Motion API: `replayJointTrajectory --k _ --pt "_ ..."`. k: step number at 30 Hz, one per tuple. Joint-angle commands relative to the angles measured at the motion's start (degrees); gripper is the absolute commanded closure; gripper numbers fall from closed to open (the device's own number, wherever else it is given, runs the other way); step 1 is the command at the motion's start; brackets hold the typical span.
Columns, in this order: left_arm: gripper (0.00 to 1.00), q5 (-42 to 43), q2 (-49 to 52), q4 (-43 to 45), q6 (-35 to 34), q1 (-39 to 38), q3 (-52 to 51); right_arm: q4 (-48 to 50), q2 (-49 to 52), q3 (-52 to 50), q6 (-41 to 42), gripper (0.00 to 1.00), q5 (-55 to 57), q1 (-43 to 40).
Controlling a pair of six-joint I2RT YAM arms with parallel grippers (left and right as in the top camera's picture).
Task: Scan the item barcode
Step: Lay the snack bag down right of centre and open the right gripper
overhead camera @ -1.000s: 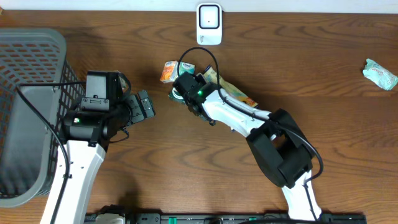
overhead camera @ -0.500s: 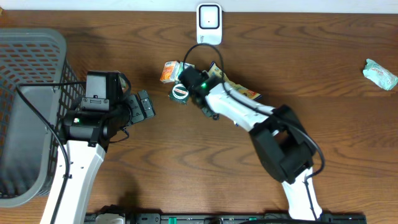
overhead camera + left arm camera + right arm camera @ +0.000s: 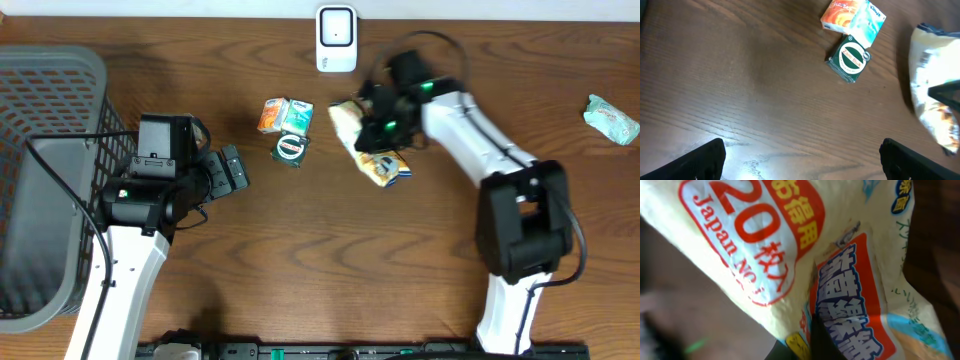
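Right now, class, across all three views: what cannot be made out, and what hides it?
Barcode on the bag: shows in no view; the right wrist close-up shows only the printed front.
Right gripper: fingertips too small and dark to pick out overhead.
Basket: overhead, cut off by the left edge.
Packet far right: overhead, print too small.

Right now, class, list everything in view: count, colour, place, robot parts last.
basket: one, grey, far left
scanner: one, white, top centre
orange box: one, orange, left of centre
teal box: one, teal-white, beside it
green box: one, dark green, below those
big packet: one, yellow-white, centre
small packet: one, pale green, far right
table: one, brown wood, underneath
left gripper: one, black, open, near basket
right gripper: one, black, shut on big packet
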Motion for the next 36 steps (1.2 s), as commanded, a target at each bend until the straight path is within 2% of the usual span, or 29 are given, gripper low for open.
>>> replayJointTrajectory --k 1,6,10,15,20,23,27,34,36 --pt "0.03 -0.7 0.1 -0.2 0.2 0.3 0.5 0.3 -0.4 -3.7 -2.9 0.99 -21.9 -5.2" --pt "0.02 -0.7 0.1 -0.2 0.2 0.3 0.5 1.6 -0.4 -6.8 -2.9 0.99 -40.9 -13.5" --pt "0.02 -0.7 0.1 -0.2 0.2 0.3 0.5 1.6 -0.4 -8.4 -2.9 0.99 -45.0 -18.0" --pt "0.02 -0.8 0.1 -0.2 0.2 0.3 0.5 3.1 -0.4 -12.6 -2.9 0.99 -41.2 -21.7" --pt "0.02 -0.8 0.1 -0.2 0.2 0.3 0.5 1.6 -0.5 -14.0 -2.9 0.98 -23.6 -22.5" --pt "0.02 -0.7 0.1 -0.2 0.2 0.3 0.5 1.3 -0.6 -13.9 -2.9 0.86 -20.0 -21.2" --pt "0.02 -0.7 0.1 -0.2 0.2 0.3 0.5 1.2 -0.6 -12.9 -2.9 0.66 -16.4 -19.2" --pt "0.02 -0.7 0.1 -0.2 0.2 0.3 0.5 -0.9 -0.6 -7.5 -2.8 0.48 -8.9 -17.1" --pt "0.02 -0.7 0.1 -0.2 0.2 0.3 0.5 -0.1 -0.6 -6.3 -3.0 0.32 -8.2 -16.7"
